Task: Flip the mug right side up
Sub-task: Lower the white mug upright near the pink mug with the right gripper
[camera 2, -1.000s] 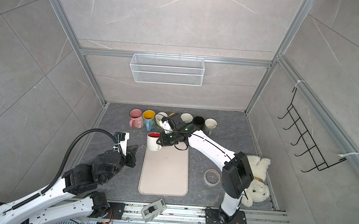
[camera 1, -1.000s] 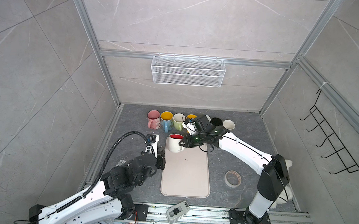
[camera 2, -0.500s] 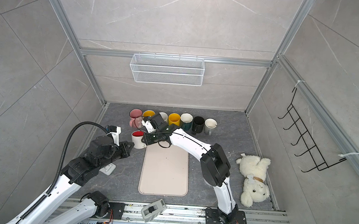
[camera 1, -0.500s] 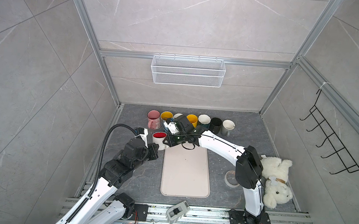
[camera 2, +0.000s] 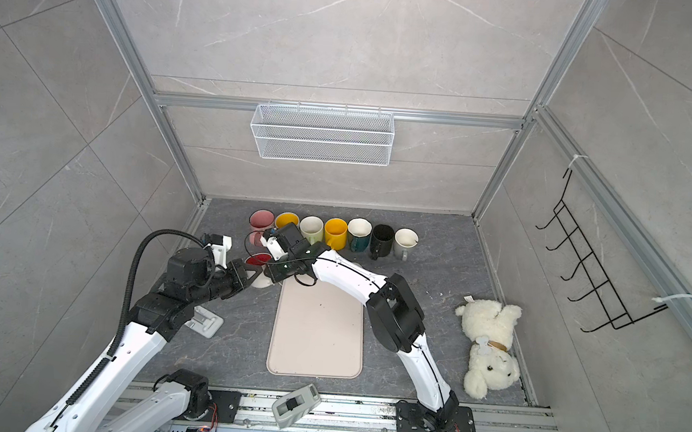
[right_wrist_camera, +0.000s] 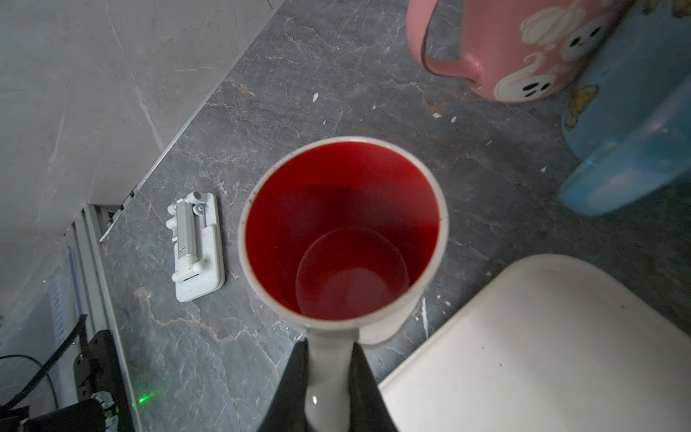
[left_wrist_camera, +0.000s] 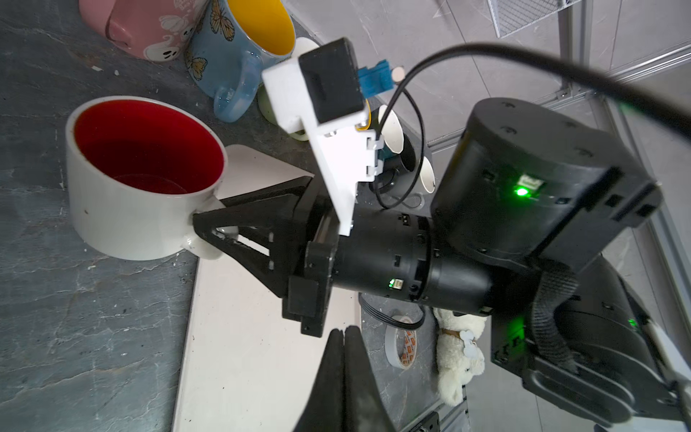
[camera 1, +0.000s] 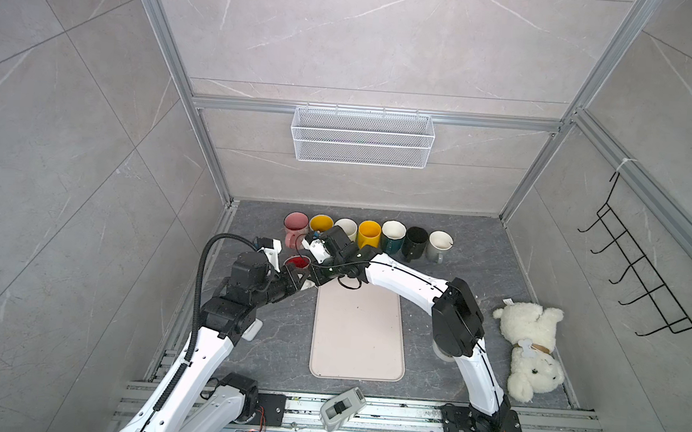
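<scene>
Mug (right_wrist_camera: 342,239) (upright): handle within right tool (right_wrist_camera: 329,359)

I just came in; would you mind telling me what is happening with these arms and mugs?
The right pincer is shut on the handle of the white mug with the red inside, which is upright, mouth up, apparently standing on the dark floor at the corner of the beige mat. The left pincer is shut and empty, close beside it. Seven more mugs stand upright in a row further back.
</scene>
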Robot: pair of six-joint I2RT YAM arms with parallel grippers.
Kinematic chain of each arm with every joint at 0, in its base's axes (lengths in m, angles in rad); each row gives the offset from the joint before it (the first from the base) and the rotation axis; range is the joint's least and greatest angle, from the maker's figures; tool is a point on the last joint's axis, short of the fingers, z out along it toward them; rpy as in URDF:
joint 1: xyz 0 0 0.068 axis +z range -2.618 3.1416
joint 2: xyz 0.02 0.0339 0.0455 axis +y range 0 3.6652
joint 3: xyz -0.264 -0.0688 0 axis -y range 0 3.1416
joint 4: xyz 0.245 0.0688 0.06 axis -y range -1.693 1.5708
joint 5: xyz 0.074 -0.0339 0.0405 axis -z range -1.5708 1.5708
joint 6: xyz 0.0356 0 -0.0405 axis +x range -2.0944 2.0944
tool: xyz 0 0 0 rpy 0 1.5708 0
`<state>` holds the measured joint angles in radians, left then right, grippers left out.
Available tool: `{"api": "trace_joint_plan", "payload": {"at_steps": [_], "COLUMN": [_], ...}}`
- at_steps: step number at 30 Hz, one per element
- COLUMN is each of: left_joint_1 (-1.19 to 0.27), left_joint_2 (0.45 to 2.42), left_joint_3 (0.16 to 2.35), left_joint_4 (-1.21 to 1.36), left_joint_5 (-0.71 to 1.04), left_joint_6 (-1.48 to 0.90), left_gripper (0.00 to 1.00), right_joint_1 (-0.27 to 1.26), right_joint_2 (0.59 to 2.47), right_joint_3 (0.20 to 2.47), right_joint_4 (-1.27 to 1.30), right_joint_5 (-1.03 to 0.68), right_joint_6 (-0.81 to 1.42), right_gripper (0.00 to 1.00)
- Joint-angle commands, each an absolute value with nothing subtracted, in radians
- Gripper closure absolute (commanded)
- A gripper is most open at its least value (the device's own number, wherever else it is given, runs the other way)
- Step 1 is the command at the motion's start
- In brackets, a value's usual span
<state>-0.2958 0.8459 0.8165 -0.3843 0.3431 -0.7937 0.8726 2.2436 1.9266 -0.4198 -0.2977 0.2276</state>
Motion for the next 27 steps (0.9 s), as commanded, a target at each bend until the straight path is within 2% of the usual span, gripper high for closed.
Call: {"api": "trace_joint_plan", "payload": {"at_steps": [1,14,27], "left_joint_1": [-0.286,-0.263,-0.255], "left_joint_2": [0.837,0.845,0.825], "left_joint_3": [0.813,0.808,0.784], "left_joint_4": [-0.335,-0.324,-0.306], "left_joint_5": [0.394,0.406,0.405], "left_joint_6": [-0.807,-0.798,-0.802], "left_gripper": [1.00,1.00,0.99], "right_joint_1": [0.888,0.908,0.914], "right_joint_2": [2.266,2.338,2.342], "right_joint_3": [1.997,2.054,2.004], "right_joint_4": [-0.339,-0.359,-0.350], "right_joint_5": [-0.281,-0.185,-0.160], "right_joint_6": [0.182,0.132,0.164], "right_gripper": [1.00,1.00,1.00]}}
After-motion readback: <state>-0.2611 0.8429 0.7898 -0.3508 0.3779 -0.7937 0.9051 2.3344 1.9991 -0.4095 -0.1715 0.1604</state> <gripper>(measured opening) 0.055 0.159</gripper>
